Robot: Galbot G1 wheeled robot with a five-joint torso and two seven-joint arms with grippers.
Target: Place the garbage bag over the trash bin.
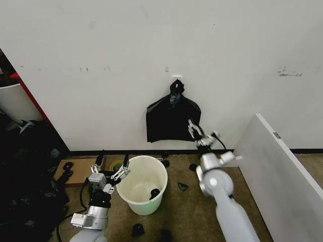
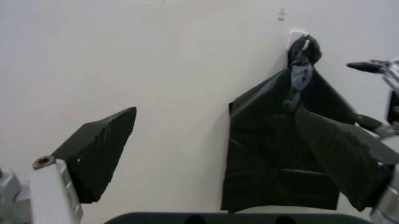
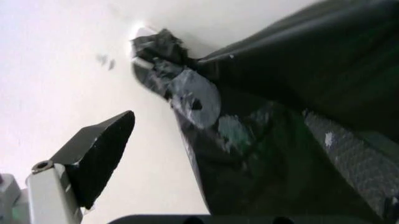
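Right gripper [image 1: 194, 132] is raised toward the wall with its two fingers spread wide, and nothing is pinched between them. Directly ahead of it, and reaching higher than its tips, hangs a flat black bag [image 1: 170, 121], squarish and hung by its knotted top [image 3: 163, 46] from a small white hook [image 1: 176, 78]. In the right wrist view the bag's creased side lies up against one finger [image 3: 358, 158], though whether it touches cannot be told, while the other finger [image 3: 96, 156] stands clear against bare wall. Left gripper [image 1: 113, 161] is held low, fingers likewise spread and empty. The trash bin [image 1: 132, 194] stands upright on the floor just beside it, on the side toward the other arm, its white rim near the closest fingertip. A small dark object [image 1: 155, 192] lies inside the bin. Away from the bin, on the left gripper's outer side, sits a brown cardboard box [image 1: 75, 170], and farther out a black heap [image 1: 25, 166] (too dark to make out). Outward of the right gripper leans a white panel [image 1: 282, 166].
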